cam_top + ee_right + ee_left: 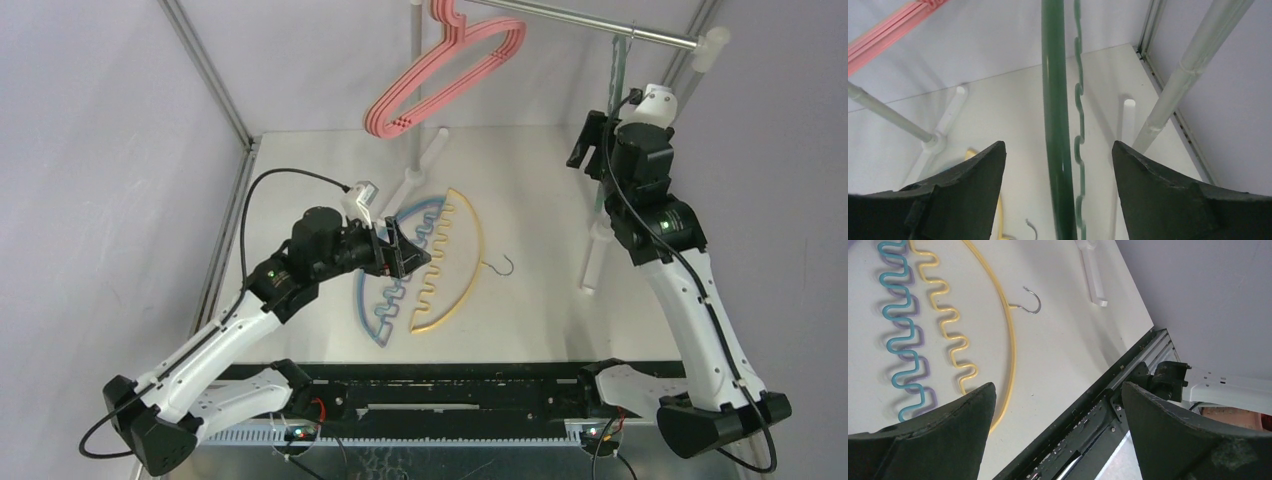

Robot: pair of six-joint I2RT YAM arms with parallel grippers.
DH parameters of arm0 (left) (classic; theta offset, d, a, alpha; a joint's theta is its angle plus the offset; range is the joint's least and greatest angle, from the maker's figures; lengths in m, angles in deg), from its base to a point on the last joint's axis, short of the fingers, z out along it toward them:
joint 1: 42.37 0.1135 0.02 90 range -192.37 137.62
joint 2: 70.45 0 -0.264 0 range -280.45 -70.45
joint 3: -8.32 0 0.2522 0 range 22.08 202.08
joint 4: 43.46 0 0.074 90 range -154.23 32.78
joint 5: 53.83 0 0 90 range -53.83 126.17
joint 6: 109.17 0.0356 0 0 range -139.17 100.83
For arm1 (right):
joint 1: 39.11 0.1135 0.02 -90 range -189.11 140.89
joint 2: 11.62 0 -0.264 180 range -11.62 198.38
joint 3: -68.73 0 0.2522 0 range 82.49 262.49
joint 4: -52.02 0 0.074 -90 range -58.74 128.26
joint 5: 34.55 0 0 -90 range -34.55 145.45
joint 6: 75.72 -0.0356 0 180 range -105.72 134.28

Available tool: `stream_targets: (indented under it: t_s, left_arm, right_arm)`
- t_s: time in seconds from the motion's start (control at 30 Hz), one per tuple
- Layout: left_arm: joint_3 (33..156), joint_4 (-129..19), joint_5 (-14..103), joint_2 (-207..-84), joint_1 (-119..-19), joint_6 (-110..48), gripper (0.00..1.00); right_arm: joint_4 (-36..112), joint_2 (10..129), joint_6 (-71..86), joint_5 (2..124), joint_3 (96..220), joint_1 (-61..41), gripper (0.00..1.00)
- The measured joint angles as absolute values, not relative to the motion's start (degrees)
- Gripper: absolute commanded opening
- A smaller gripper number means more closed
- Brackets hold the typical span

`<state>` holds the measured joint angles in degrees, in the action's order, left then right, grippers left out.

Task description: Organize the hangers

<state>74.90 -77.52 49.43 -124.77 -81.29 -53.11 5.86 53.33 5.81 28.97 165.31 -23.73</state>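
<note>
Several pink hangers (450, 70) hang on the grey rail at the back; they also show in the right wrist view (888, 35). A green hanger (618, 70) hangs from the rail's right end. My right gripper (590, 140) is open, and the green hanger (1055, 125) passes between its fingers without touching them. The yellow hanger (460, 260), the blue hanger (385, 290) and a purple hanger (923, 365) under the blue one lie flat on the table. My left gripper (405, 250) is open and empty above them. No beige hanger is in view.
The grey metal rail (590, 25) stands on white poles (415, 90) with white feet on the table. Another pole (1173, 95) is close to the right gripper's right. The black arm-mount bar (1088, 415) runs along the table's near edge.
</note>
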Motion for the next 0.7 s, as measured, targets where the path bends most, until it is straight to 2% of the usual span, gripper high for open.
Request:
stream_targets:
  t_s: [0.27,0.43,0.57,0.7]
  left_arm:
    - [74.9,-76.6,49.8,-127.2,-80.7,-52.5,0.99]
    - [74.9,-76.4,49.8,-128.1,-80.2,-51.7,1.0]
    - [74.9,-75.8,49.8,-128.6,-79.6,-51.6,1.0]
    - [74.8,-75.3,49.8,-129.1,-79.2,-51.5,1.0]
  right_arm:
    - [0.6,45.0,3.3,24.9,164.7,-17.8,0.88]
    - [-1.3,39.2,3.0,19.3,163.6,-11.3,0.87]
    - [-1.2,35.8,3.6,18.9,163.0,-6.9,0.76]
    - [1.2,34.9,4.6,24.9,163.0,-3.9,0.64]
